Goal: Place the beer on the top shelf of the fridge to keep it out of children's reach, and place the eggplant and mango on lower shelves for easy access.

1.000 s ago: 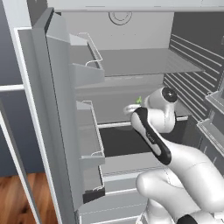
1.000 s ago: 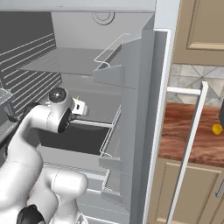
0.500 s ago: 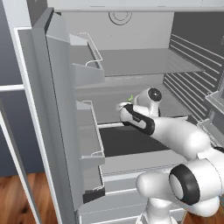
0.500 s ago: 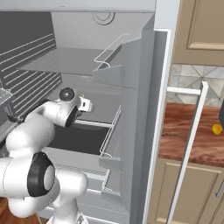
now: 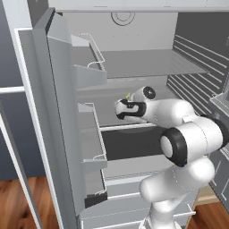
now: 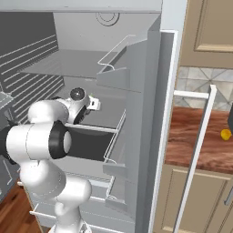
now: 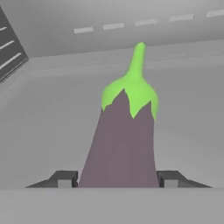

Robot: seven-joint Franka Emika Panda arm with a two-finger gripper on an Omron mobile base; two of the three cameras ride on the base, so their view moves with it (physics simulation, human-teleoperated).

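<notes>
Left base view: you had the gripper (image 5: 124,108) at frame centre, reached inside the fridge (image 5: 53,67) over a lower shelf (image 5: 134,126), w/ only a green tip of the eggplant (image 5: 128,95) poking above it. Top shelf (image 5: 147,62) sat in the upper half, bare.

Right base view: gripper (image 6: 93,103) showed centre-left, partly behind the arm; eggplant too small to make out here. This view added the mango (image 6: 225,134) at the right edge, on the wooden counter (image 6: 191,141) outside the fridge.

Hand view: you got the detail the others lacked: eggplant (image 7: 124,140) filled the centre, stem up, both fingertips (image 7: 63,178) against its sides, jaws pinching it, above a grey shelf.
</notes>
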